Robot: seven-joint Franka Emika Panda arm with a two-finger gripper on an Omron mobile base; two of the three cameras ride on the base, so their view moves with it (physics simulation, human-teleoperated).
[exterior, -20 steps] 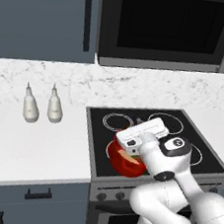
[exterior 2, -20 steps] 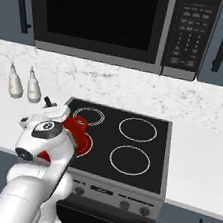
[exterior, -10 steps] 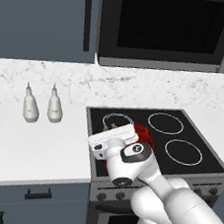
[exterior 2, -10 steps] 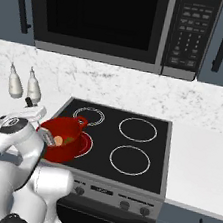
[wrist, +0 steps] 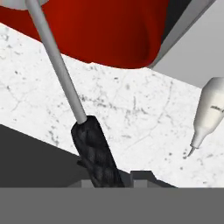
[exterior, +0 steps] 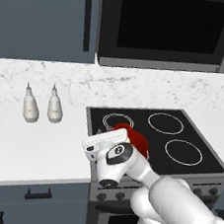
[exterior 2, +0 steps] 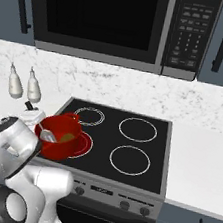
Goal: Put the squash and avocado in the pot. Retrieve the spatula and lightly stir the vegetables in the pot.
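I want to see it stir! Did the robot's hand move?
Yes. The gripper, holding the black-handled metal spatula, swung left off the black stovetop toward the white marble counter.

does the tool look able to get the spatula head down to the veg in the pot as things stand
Probably yes. The tool grips the spatula by its black handle, and the head already dips inside the open red pot, with nothing covering its mouth.

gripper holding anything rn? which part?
Yes, the spatula. The gripper grips it by the black handle end, near the bottom of the hand view; the grey shaft runs up toward the red pot, where its head rests inside.
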